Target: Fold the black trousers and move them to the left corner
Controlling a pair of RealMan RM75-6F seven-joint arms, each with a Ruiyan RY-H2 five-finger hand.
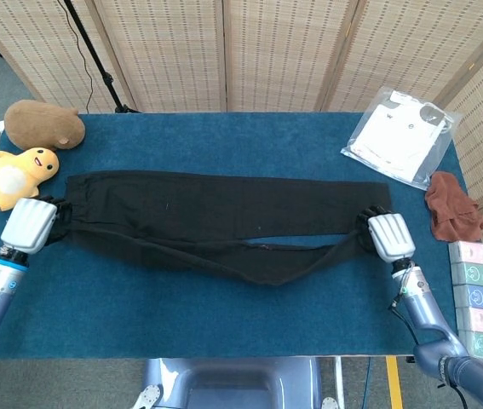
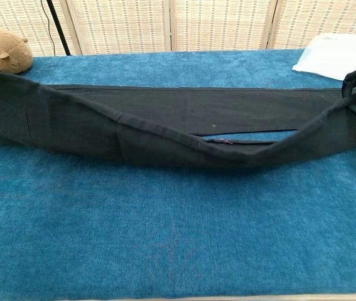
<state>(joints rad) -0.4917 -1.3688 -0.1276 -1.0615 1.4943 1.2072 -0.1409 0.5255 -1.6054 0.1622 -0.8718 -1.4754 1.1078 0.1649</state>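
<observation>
Black trousers (image 1: 224,213) lie lengthwise across the blue table (image 1: 224,315); far leg flat, near leg lifted and sagging mid-span. Left hand (image 1: 30,226) grasps the near waist edge, right hand (image 1: 390,236) grasps the near cuff. Judged step: lengthwise fold, near leg onto far leg. To do it well: carry both hands toward the far edge at equal pace, hold the cloth taut enough to lift the sag, lower the near edge directly over the far seam, then release. Uneven travel would skew the fold.
</observation>
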